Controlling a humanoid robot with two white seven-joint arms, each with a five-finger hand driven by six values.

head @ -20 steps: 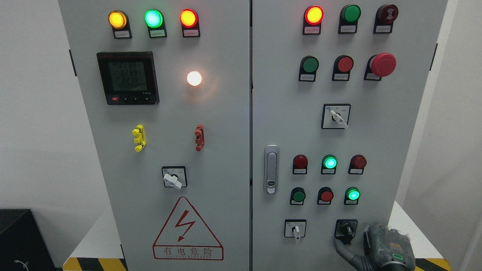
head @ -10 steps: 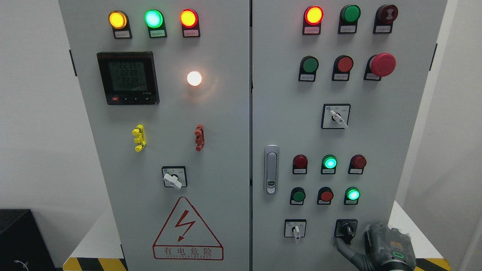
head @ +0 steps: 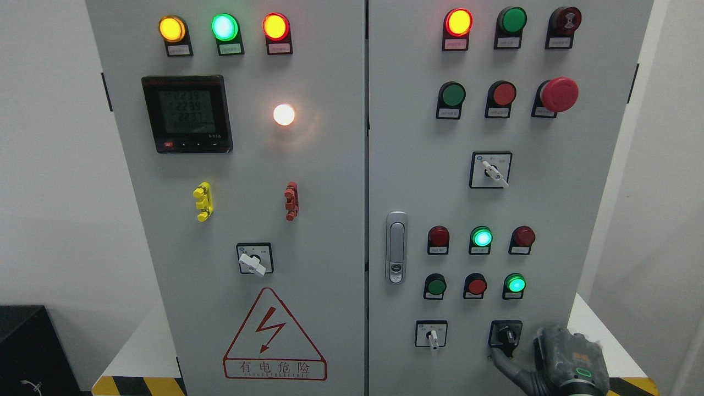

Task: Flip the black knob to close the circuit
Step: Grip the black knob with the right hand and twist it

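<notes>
Over on the left door, the black meter (head: 187, 114) shows its green readout, and at its three o'clock a white lamp (head: 284, 114) glows bright. Below sit a yellow clip (head: 202, 201) and a red clip (head: 291, 201), then a white-handled switch (head: 252, 259) with its lever pointing to about four o'clock, right above the red warning triangle (head: 273, 336). Crossing to the right door: silver latch (head: 396, 247) by the seam, a green lamp (head: 481, 237) lit between two dark red ones, another green lamp (head: 515, 284) lit below it. Down at the bottom, there's the black knob (head: 506, 333), its pointer hanging near six o'clock. The right hand (head: 542, 360) sits at the knob's four o'clock, one grey finger (head: 503, 360) curving up to just under the knob. Whether that finger actually touches it, I can't tell, nor how the other fingers are set.
</notes>
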